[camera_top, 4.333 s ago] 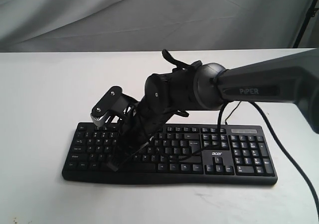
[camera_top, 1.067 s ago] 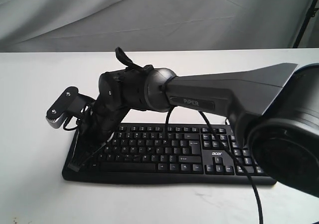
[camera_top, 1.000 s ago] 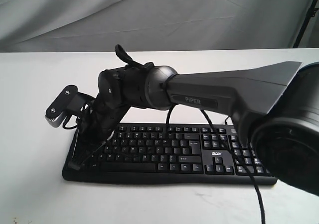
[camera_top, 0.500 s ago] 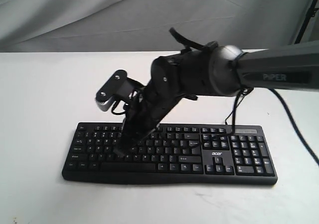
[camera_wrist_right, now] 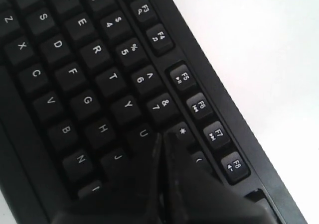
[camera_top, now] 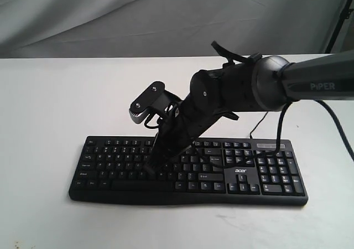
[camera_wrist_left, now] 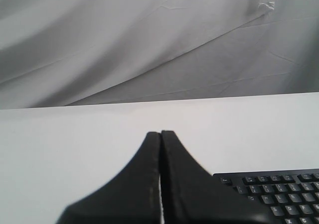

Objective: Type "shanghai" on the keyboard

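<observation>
The left hand [camera_wrist_left: 160, 133] is pinched closed on nothing over the white counter [camera_wrist_left: 60, 134], with the one black keyboard [camera_wrist_left: 279, 194] just beside it. The right hand [camera_wrist_right: 163, 137], the second, is also closed and empty. It points down at the keys, its tip next to the U key [camera_wrist_right: 143, 133].
</observation>
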Motion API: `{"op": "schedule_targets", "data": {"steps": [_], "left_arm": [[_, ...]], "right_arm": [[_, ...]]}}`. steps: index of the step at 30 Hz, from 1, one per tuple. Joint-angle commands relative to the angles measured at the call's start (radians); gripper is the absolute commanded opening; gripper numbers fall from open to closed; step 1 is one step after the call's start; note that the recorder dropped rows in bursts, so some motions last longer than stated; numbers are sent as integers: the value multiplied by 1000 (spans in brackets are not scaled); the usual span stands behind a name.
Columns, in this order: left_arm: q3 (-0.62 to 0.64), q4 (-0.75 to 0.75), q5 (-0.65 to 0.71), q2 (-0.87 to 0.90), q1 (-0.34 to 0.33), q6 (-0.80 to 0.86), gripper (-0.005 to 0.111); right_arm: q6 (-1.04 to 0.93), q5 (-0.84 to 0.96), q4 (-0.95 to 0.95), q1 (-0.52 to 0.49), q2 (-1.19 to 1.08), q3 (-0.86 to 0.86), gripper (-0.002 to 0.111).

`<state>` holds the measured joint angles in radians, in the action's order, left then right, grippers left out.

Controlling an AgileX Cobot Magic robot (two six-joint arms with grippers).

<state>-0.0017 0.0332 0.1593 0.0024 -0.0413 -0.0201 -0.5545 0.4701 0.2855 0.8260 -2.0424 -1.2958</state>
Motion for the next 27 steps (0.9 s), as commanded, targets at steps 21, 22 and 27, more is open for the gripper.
{"op": "schedule_targets", "data": {"steps": [21, 22, 27], "left_arm": [[2, 0, -6, -2, 6, -3, 0], [2, 0, -6, -2, 6, -3, 0], [2, 0, -6, -2, 6, -3, 0]], "right_arm": [[1, -18, 14, -9, -23, 5, 0], [1, -18, 16, -9, -25, 7, 0], [1, -33, 20, -9, -30, 22, 0]]}}
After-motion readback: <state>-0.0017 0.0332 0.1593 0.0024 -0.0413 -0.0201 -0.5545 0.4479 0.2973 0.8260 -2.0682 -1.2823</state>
